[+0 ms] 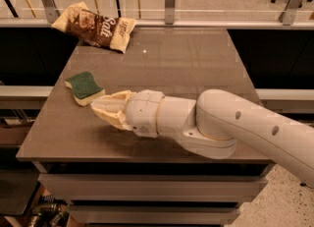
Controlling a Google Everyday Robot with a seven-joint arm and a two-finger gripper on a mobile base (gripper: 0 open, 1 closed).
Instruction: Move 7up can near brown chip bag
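Beside sponge [84, 84] | arm [235, 123] stretched low leftward | end effector [96, 107] grip: empty

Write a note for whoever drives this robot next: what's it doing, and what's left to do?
End effector: low over the table's front left, just right of the sponge.
Bag: lying at the far left corner, by the rail.
Can: not in view anywhere; it may be hidden by the end effector.
Done: nothing to confirm; no can sits by the bag.
Left: find the can, then set it down next to the bag.
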